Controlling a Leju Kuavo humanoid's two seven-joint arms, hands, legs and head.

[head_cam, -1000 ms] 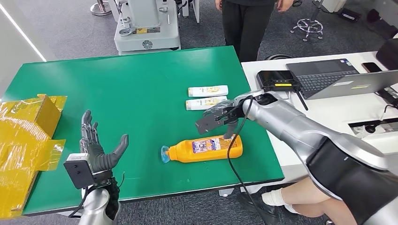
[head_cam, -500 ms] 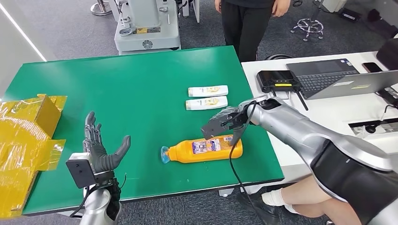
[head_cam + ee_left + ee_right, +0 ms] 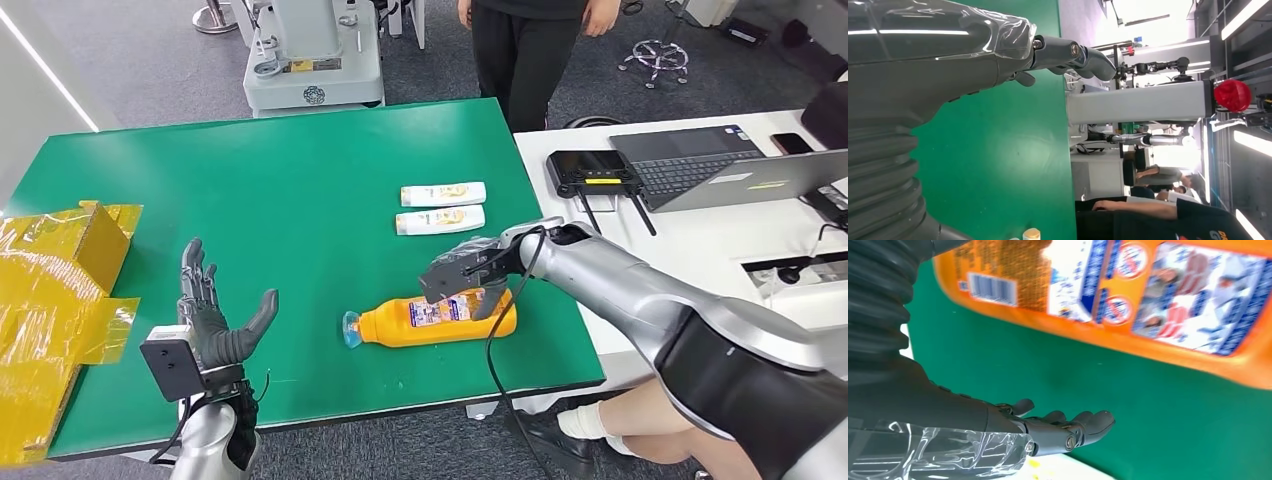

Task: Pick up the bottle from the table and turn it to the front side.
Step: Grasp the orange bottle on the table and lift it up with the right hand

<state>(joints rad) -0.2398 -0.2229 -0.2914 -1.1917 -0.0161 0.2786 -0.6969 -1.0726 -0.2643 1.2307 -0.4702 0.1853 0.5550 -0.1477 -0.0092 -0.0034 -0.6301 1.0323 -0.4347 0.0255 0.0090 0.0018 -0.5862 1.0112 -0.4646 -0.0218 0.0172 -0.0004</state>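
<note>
An orange bottle (image 3: 435, 317) lies on its side near the front of the green table (image 3: 290, 190), its clear cap pointing left and a printed label facing up. My right hand (image 3: 470, 272) hovers just over the bottle's base end, fingers spread and holding nothing. In the right wrist view the bottle (image 3: 1148, 305) runs close alongside my outstretched fingers (image 3: 1068, 432), with bare green between them. My left hand (image 3: 215, 315) stands open at the front left of the table, well apart from the bottle. The left wrist view has that hand (image 3: 948, 60) over bare green.
Two small white and yellow bottles (image 3: 443, 194) (image 3: 440, 219) lie behind the orange one. A yellow box (image 3: 60, 290) sits at the left edge. A person (image 3: 525, 50) stands at the far side. A white desk (image 3: 700, 240) with a laptop (image 3: 700, 170) adjoins on the right.
My right hand has dropped lower and shifted slightly left, closer onto the bottle's base end. The bottle has not moved. My left hand is almost unchanged.
</note>
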